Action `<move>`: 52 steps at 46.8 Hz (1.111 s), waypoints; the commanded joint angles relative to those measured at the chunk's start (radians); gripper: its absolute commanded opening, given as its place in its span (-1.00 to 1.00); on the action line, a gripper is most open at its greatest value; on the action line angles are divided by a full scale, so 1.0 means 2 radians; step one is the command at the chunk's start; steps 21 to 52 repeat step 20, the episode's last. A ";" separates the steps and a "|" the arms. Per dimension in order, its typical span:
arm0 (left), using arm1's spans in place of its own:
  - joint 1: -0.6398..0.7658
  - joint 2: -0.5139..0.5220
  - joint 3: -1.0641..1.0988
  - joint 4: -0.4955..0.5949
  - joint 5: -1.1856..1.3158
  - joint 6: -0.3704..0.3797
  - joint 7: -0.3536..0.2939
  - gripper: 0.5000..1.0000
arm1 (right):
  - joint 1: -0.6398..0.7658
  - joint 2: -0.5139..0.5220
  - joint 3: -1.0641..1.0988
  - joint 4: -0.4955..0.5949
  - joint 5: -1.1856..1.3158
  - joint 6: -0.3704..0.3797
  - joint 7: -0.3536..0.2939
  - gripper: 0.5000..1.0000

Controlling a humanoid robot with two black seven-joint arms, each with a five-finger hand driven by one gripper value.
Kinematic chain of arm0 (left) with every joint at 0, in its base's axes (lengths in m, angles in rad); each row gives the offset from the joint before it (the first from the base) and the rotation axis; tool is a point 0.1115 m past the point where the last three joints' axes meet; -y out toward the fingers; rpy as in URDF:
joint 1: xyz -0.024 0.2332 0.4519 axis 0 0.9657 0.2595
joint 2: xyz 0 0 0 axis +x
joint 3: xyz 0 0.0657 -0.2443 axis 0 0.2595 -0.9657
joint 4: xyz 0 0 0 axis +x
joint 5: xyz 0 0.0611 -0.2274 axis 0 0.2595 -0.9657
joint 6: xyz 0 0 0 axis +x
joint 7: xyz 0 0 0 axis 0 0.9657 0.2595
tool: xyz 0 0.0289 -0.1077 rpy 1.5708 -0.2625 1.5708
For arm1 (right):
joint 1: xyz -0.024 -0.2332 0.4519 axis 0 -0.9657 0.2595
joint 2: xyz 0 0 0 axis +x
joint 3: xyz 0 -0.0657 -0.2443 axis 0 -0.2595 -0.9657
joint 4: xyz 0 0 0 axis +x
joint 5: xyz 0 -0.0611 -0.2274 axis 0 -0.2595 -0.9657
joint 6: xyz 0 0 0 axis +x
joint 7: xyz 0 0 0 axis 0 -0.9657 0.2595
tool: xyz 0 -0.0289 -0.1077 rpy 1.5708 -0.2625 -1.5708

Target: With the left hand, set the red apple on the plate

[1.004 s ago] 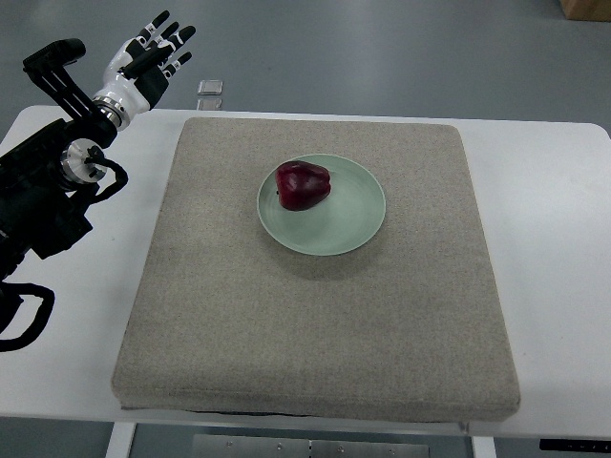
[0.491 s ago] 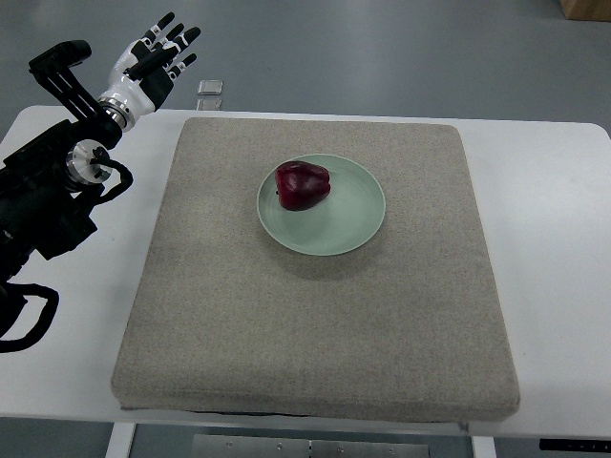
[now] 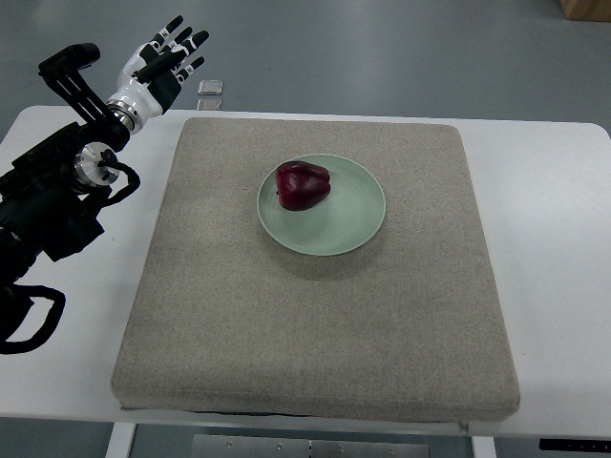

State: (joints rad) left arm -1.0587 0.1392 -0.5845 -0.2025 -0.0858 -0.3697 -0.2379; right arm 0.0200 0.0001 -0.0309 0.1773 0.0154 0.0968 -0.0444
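One white table (image 3: pixel 554 286) fills most of the top view, and on it lies a broad grey-brown mat (image 3: pixel 315 334) that takes up the middle of the surface. Next in size is the robot's black left arm (image 3: pixel 52 205), coming in from the left edge and angled up toward the far left corner of the table. Then comes the pale green plate (image 3: pixel 358 224), sitting on the mat a little beyond its centre. The left hand (image 3: pixel 158 67) is raised past the mat's far left corner, well apart from the plate, its fingers (image 3: pixel 181 43) spread wide and holding nothing. The red apple (image 3: pixel 304 184) rests on the plate, on its left part, upright enough to look settled and touched by nothing. Smallest is a little grey object (image 3: pixel 210 88) just beyond the table's far edge; what it is cannot be told. Against the views of the last second, the hand has drifted slightly to the right and a little nearer while the apple and plate have not shifted, which suggests the placing is done.
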 commanded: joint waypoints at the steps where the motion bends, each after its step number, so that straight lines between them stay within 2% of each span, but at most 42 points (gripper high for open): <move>1: -0.001 -0.001 0.000 0.000 -0.001 0.000 0.000 0.97 | -0.002 0.000 -0.001 0.000 -0.002 0.000 -0.001 0.72; 20: -0.001 -0.001 -0.001 0.000 -0.001 0.001 0.000 0.97 | -0.025 0.000 -0.004 -0.004 0.000 -0.004 0.003 0.72; 52: -0.001 -0.001 -0.001 0.000 -0.001 0.001 0.000 0.97 | -0.025 0.000 -0.004 -0.004 0.000 -0.004 0.003 0.72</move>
